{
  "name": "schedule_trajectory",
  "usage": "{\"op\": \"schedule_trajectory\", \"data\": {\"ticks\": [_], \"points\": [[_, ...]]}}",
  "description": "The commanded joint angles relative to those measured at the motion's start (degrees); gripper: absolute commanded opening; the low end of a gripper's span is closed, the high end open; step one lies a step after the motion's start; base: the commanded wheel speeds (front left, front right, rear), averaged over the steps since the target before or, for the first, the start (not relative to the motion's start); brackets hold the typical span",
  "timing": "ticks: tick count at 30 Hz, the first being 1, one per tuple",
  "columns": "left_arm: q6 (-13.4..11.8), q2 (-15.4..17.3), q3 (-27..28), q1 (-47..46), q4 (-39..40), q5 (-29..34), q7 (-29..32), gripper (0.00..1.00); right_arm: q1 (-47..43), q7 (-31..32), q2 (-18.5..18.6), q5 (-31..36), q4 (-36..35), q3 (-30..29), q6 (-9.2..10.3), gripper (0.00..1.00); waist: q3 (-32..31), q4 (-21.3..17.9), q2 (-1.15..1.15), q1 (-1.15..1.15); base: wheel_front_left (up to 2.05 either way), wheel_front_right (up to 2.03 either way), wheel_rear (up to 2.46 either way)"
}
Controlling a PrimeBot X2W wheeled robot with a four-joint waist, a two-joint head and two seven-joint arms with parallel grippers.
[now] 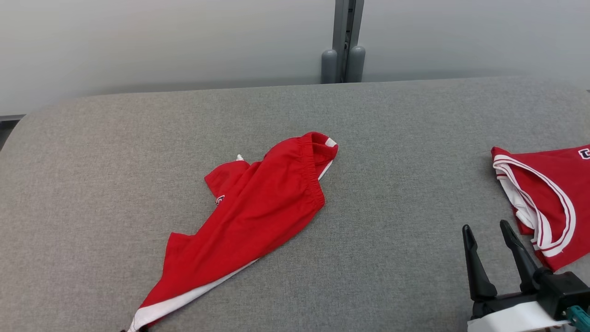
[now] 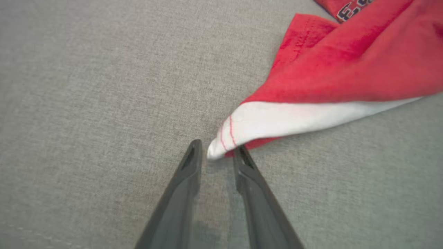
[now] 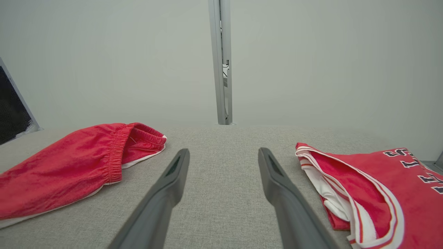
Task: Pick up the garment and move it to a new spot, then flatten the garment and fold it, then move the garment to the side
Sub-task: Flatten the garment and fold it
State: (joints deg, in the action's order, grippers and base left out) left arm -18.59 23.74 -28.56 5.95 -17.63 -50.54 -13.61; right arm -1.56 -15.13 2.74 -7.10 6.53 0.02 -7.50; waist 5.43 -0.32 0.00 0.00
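1. Lying crumpled on the table [image 1: 392, 240], left of centre: red shorts [image 1: 258, 203], waistband [image 1: 309, 170] at the far end.
2. White hem corner [image 2: 221, 145] is seen at the tips of the left claw [image 2: 218, 148], which is narrowly parted; the corner is not pinched.
3. Nothing is held by the right claw [image 1: 488, 230], which is spread wide near a jersey [image 1: 548, 193].

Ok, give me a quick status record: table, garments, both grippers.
table: grey fabric top
shorts: red, crumpled, mid-table, not flattened
jersey: red, white trim, at table's right edge
left gripper: jaws narrowly parted at shorts' white corner
right gripper: open, empty, between shorts and jersey
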Motion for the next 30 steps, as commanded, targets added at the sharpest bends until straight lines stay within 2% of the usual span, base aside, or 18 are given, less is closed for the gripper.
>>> {"op": "schedule_trajectory", "data": {"ticks": [1,4,8,12,16,18,21,23,26,30], "points": [[0.3,0.3,0.7,0.1,-0.5,-1.1,0.4,1.0,-0.6,0.0,0.3,0.0,0.2,0.0,0.01,1.0,-0.4,-0.1,0.0,0.0,0.0,0.0,0.0],[-1.5,1.6,1.7,1.3,1.3,-1.7,1.8,1.0,-1.1,0.0,0.3,-0.2,0.1,0.0,0.01,1.0,-0.6,-0.4,0.0,0.0,0.0,0.0,0.0],[-7.0,6.4,4.0,3.7,6.6,-0.8,3.9,1.0,-1.4,0.0,0.3,-0.4,-0.1,-0.1,0.01,1.0,-0.6,-0.9,0.0,0.0,0.0,0.0,0.0],[-12.0,10.7,7.1,4.8,16.6,0.6,3.7,1.0,-0.8,0.0,0.3,-0.7,-0.3,-0.1,0.01,1.0,-0.1,-1.9,0.0,0.0,0.0,0.0,0.0],[-14.0,14.8,5.2,1.4,27.6,4.7,6.9,1.0,0.0,0.0,0.3,-1.2,-0.2,0.4,0.01,1.0,0.5,-3.8,0.0,0.0,0.0,0.0,0.0],[-13.9,15.4,3.6,-0.3,29.6,6.3,7.9,1.0,0.1,0.0,0.3,-1.4,-0.2,0.5,0.01,1.0,0.7,-4.3,0.0,0.0,0.0,0.0,0.0],[-10.8,13.8,-3.9,-7.6,31.8,10.9,12.6,1.0,0.9,0.0,0.3,-2.1,-0.1,1.2,0.01,1.0,1.6,-6.1,0.0,0.0,0.0,0.0,0.0],[-7.6,10.3,-9.4,-14.3,30.2,13.5,15.9,1.0,1.5,0.0,0.3,-2.6,0.1,1.7,0.01,1.0,2.4,-7.4,0.0,0.0,0.0,0.0,0.0],[-3.2,3.8,-16.3,-22.5,23.2,15.9,20.2,1.0,2.4,0.0,0.3,-3.4,0.4,2.3,0.01,1.0,3.5,-9.8,0.0,0.0,0.0,0.0,0.0],[-0.6,-1.9,-19.6,-30.3,10.2,17.8,22.5,1.0,3.5,0.0,0.3,-4.6,0.6,3.1,0.01,1.0,4.4,-13.4,0.0,0.0,0.0,0.0,0.0]]}}
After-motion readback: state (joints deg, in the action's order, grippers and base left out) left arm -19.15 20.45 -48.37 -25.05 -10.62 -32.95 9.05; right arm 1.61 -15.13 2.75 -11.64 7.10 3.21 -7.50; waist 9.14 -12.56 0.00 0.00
